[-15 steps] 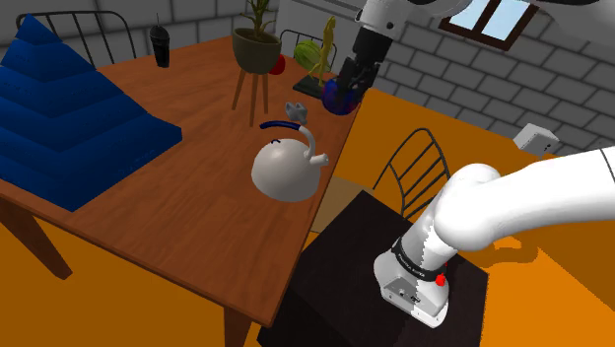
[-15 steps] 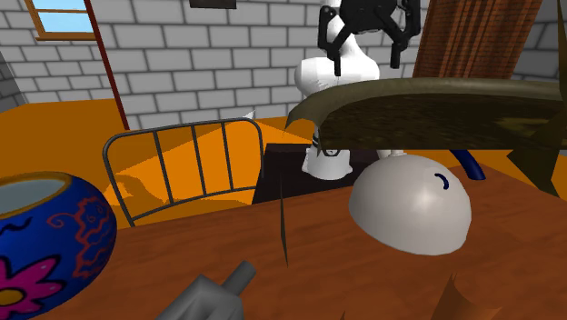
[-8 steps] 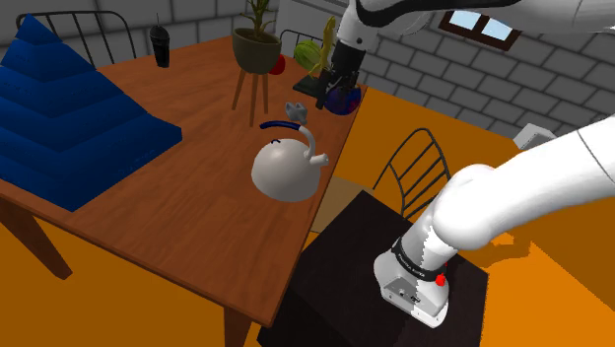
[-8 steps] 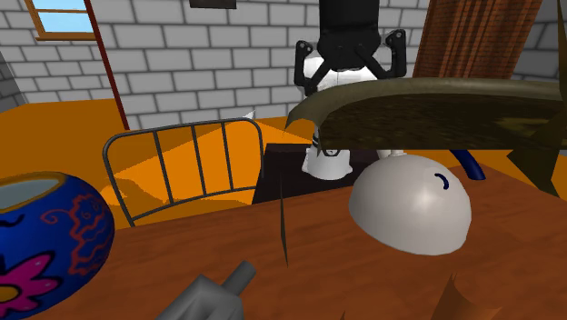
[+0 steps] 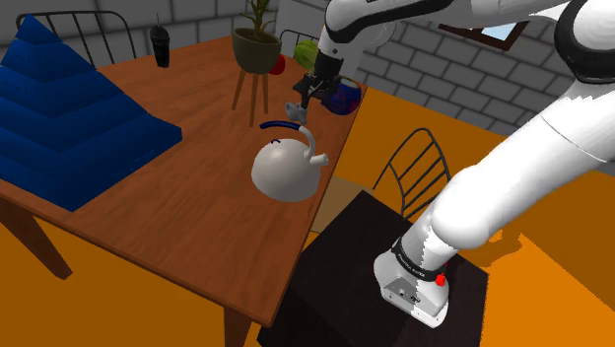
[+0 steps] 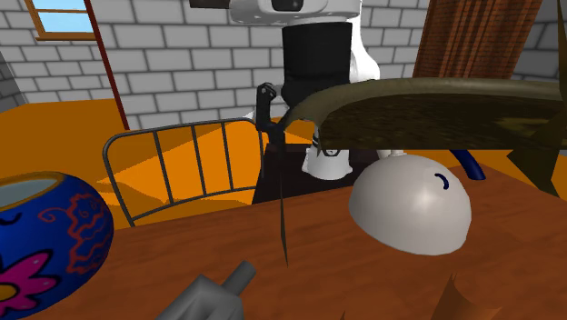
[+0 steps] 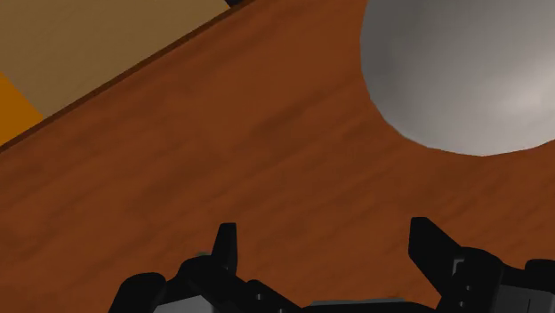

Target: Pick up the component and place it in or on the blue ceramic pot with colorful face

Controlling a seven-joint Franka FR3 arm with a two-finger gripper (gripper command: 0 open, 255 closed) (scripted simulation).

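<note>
One grey kettle [image 5: 286, 170], one blue painted pot [image 6: 54, 238], one blue stepped pyramid [image 5: 69, 108], one potted plant [image 5: 255, 44], one black cup [image 5: 161, 45], one grey component [image 6: 207, 298], perhaps three chairs [image 5: 414, 168].

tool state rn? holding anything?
Tool: open, fingers apart, holding nothing.

Grey brick walls [image 6: 164, 55] enclose an orange floor [image 5: 552, 296]. A brown wooden table [image 5: 177, 207] stands with a dark wire-back chair [image 5: 412, 173] just beside it. A wood-framed window [image 6: 59, 18] shows blue sky.
</note>
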